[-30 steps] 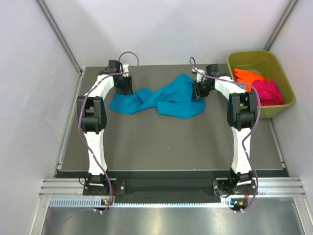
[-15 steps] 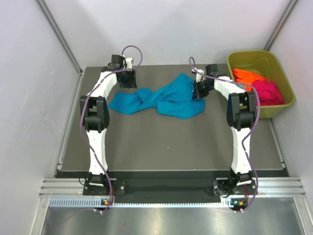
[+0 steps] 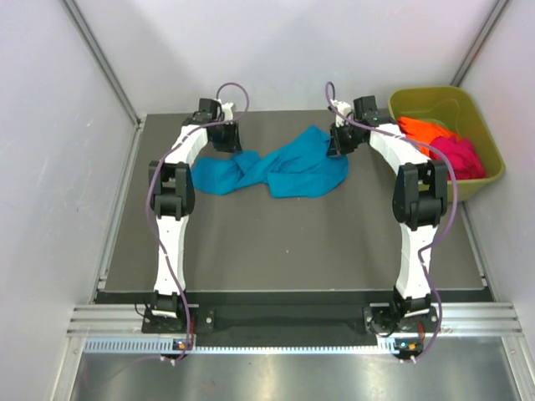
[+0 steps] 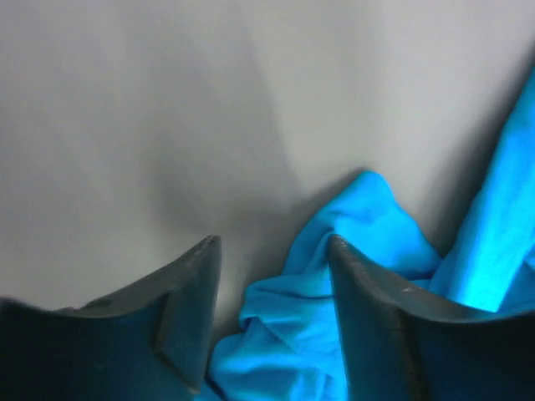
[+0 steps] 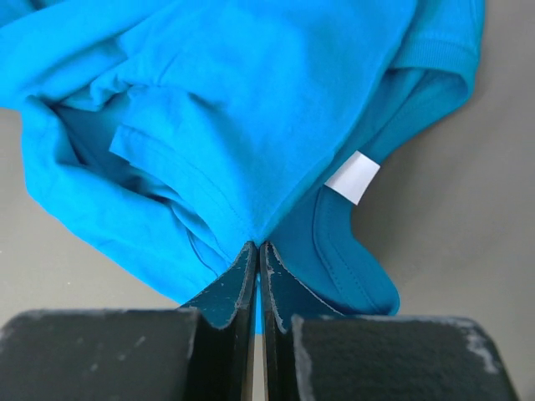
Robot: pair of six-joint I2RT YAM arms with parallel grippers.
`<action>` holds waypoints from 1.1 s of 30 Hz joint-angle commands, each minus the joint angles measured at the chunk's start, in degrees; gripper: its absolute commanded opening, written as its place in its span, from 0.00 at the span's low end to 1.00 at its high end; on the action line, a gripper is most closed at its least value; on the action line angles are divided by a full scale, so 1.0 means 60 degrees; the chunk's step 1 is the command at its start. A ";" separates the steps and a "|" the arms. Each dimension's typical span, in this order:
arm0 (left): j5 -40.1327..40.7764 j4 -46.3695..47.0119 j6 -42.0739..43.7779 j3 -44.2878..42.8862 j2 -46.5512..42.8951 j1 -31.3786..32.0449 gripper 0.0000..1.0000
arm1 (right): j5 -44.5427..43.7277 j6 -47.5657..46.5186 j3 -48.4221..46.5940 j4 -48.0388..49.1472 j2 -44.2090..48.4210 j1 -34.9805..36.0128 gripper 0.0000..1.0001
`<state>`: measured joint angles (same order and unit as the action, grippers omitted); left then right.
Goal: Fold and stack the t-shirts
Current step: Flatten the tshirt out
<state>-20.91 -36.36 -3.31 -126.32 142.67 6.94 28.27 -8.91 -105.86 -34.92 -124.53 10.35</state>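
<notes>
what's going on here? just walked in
Both arms are at the teal t-shirt, which lies crumpled at the far side of the table. The right gripper is pinched shut on a fold near the collar, close to the white neck label. The left gripper is open over the shirt's other end, holding nothing. The orange t-shirt and pink t-shirt sit in the green tub. Nothing folded yet.

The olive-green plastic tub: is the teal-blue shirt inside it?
No, the teal-blue cloth shirt lies on the dark table, outside the olive-green plastic tub.
</notes>
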 commanded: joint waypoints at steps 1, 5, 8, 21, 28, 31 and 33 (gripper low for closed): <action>-0.0324 0.0142 0.0010 -0.0275 0.0113 0.0220 0.33 | -0.0083 -0.0010 -0.0242 0.0312 0.0613 0.0091 0.00; -0.0164 0.0069 -0.0019 0.0003 -0.0383 0.0250 0.00 | -0.0171 -0.0024 -0.0300 0.0355 0.0672 0.0077 0.00; -0.0076 0.0098 -0.0034 0.0544 -0.1320 0.0162 0.00 | -0.0259 -0.0039 -0.0300 0.0355 0.0701 0.0077 0.00; 0.0453 -0.0559 -0.0049 0.2637 -0.5902 -0.0410 0.00 | -0.0523 0.0093 -0.0330 0.0444 0.0862 0.0121 0.00; -0.0307 -0.0550 -0.0093 0.4997 -0.7446 -0.0410 0.19 | -0.0478 0.0093 0.0549 0.0516 0.1375 0.0135 0.00; -0.0441 -0.0429 -0.0195 0.4665 -0.6062 -0.0410 0.55 | -0.0421 0.0107 0.0535 0.0458 0.1361 0.0150 0.00; -0.0660 -0.0707 -0.0239 0.3556 -0.5267 -0.0424 0.56 | -0.0405 0.0137 0.0476 0.0414 0.1360 0.0165 0.00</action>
<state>-22.15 -39.51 -4.36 -99.90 102.32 4.56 25.32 -8.71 -102.43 -33.89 -119.94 10.48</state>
